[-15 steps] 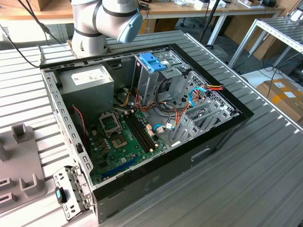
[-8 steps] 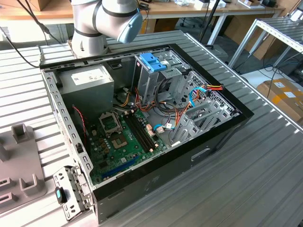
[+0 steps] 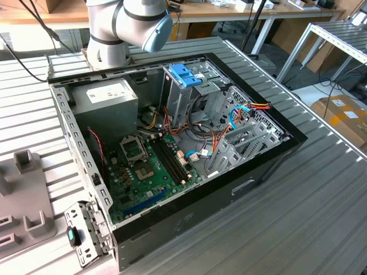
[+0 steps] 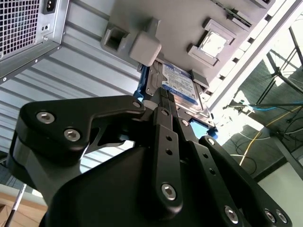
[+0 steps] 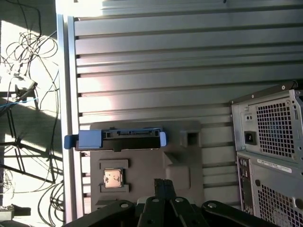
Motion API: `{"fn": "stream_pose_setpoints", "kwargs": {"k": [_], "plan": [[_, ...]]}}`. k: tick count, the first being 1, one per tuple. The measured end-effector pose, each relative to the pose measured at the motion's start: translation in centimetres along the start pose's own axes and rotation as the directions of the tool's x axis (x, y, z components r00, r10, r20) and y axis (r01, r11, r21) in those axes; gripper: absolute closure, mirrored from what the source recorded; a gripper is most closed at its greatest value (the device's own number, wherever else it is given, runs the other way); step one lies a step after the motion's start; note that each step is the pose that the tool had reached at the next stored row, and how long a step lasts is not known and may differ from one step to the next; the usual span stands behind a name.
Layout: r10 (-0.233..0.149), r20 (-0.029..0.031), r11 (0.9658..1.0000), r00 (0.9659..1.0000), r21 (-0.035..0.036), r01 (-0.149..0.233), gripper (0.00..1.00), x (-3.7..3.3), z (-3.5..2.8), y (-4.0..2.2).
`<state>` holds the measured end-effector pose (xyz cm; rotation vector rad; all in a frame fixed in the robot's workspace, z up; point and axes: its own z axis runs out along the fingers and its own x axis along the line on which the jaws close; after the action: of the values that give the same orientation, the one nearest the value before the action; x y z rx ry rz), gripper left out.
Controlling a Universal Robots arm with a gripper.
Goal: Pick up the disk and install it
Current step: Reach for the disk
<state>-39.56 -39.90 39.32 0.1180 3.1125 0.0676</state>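
Two black fingers of the gripper lie pressed together with no gap showing between them and nothing held. In the first wrist view a strip of bare grey fixture shows between the fingertips and the disk. In the second wrist view the tips of the gripper overlap the disk's near edge, so whether they touch it I cannot tell. The disk rests in the fixture, apparently on its edge in a slot, with a blue rail at each end and its white-and-blue label turned toward the second wrist view. Beside it on the same fixture a small square chip with a pale metal top sits in its own recess. The fixture lies on a ribbed metal table, close to the table's rim, past which cables trail on the floor. Near the fixture is the perforated rear panel of the computer case. In the exterior view the case lies open on its side, showing the green motherboard, the grey power supply and a metal drive cage with a blue handle. The arm rises behind the case, and the fixture is at the exterior view's left.
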Motion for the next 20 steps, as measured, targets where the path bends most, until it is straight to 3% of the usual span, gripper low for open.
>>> {"fn": "stream_pose_setpoints", "kwargs": {"k": [20], "plan": [[0.000, 0.0000, 1.0000, 1.0000, 0.0000, 0.000, 0.89, 1.54, -0.04, -0.11]]}}
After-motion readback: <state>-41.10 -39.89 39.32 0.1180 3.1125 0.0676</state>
